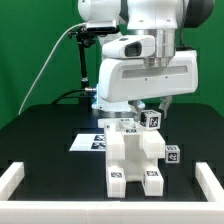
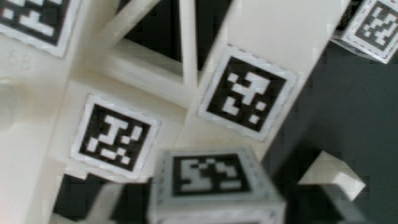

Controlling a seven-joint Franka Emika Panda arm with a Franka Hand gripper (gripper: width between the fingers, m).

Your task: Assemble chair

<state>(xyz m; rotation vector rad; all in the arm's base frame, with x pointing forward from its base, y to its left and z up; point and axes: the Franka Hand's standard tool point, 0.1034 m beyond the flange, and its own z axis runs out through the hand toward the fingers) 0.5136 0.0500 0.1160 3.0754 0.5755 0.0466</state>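
On the exterior view's left of the chair, just behind it, lies the marker board. The chair stands mid-table as one chunky white block. Its lower parts look joined, so the build seems well along. Over the chair's upper right hangs the gripper, close upon a small tagged piece — whether the jaws clamp it cannot be told. Seating that piece — perhaps more — looks left to do.

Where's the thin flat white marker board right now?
In the exterior view, the marker board lies on the black table, just behind the white blocky plastic chair assembly and toward the exterior view's left.
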